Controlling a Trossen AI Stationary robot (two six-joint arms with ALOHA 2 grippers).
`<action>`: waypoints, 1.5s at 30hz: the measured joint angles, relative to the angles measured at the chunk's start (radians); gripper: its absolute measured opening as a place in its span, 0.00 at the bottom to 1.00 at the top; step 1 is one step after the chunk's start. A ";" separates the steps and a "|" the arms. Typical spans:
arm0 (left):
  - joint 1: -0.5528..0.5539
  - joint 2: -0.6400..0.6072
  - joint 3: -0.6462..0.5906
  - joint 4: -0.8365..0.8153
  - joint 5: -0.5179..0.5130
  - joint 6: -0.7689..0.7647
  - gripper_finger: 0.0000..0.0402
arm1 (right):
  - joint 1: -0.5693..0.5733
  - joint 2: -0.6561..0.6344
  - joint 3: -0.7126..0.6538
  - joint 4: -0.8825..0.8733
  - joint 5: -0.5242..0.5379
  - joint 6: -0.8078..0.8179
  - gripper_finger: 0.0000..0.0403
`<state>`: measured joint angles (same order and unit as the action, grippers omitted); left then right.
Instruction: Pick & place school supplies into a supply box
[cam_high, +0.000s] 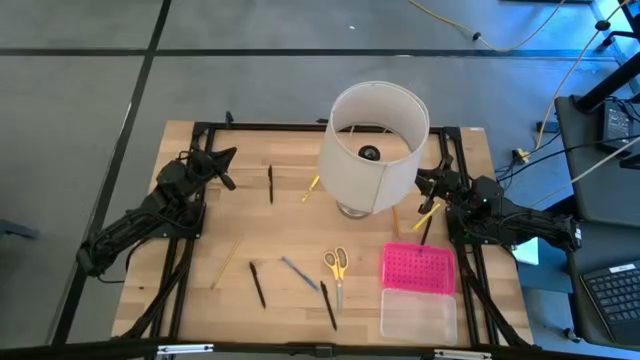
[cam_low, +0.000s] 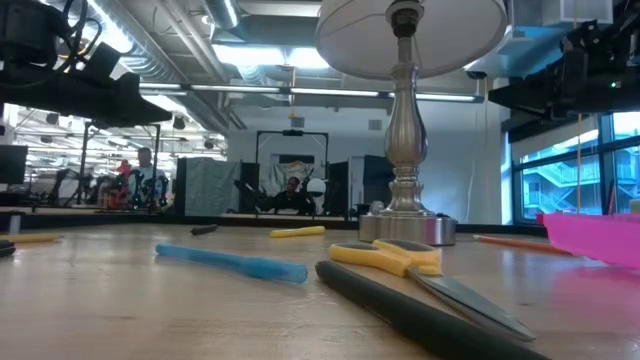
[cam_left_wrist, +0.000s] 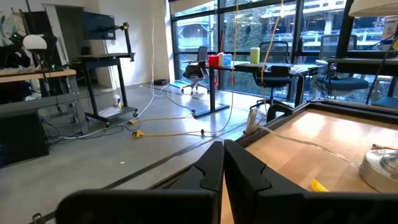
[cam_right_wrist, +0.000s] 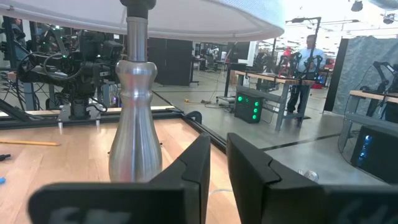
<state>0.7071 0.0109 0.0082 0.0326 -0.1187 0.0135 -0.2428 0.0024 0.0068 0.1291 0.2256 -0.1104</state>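
Observation:
The supply box lies near the table's right front: its pink dotted base (cam_high: 418, 267) open, the clear lid (cam_high: 418, 316) in front of it. Yellow-handled scissors (cam_high: 335, 265), a grey-blue pen (cam_high: 298, 273), black pens (cam_high: 257, 283) (cam_high: 328, 305) and a wooden pencil (cam_high: 225, 262) lie flat on the table's near half. Another black pen (cam_high: 270, 183) lies farther back. A yellow pencil (cam_high: 428, 214) and a black pen (cam_high: 427, 231) lie below my right gripper (cam_high: 424, 184), which hovers with a narrow gap between its fingers. My left gripper (cam_high: 226, 160) is shut, raised by the far left corner.
A big white lampshade (cam_high: 372, 148) on a metal lamp base (cam_low: 405, 225) stands mid-table at the far side, between the two arms. A short yellow piece (cam_high: 312, 187) lies left of it. Black arm frames run along both table sides. Bare wood shows between the supplies.

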 joint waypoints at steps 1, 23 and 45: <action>0.000 0.000 0.000 0.000 0.000 0.000 0.01 | 0.000 0.000 0.000 0.000 0.000 0.000 0.15; 0.000 0.000 0.000 0.000 0.000 0.000 0.02 | 0.000 0.000 0.000 0.000 0.000 0.000 0.15; 0.000 0.000 0.000 0.000 0.000 0.000 0.02 | 0.001 0.000 0.006 0.038 -0.059 0.111 0.15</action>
<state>0.7069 0.0110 0.0079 0.0330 -0.1187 0.0135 -0.2420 0.0022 0.0126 0.1670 0.1664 0.0003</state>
